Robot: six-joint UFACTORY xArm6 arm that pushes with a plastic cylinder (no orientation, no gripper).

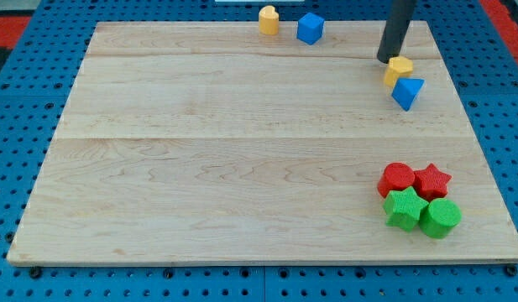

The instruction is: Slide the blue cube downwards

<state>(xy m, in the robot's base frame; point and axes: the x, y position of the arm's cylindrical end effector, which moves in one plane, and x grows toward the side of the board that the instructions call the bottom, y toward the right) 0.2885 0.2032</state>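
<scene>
— At the view's top edge of the bench, where did the blue cube sit?

— Just right of a yellow block, near it but apart. My tip stood well to the cube's right, touching the upper left side of a second yellow block.

— And around that?

— A blue triangular block lay just below, against the yellow one. At the view's lower right, a red rounded block, a red star, a green star and a green cylinder huddled together.

— The gripper?

— This rig had none; I drove a bare rod holding nothing.
</scene>
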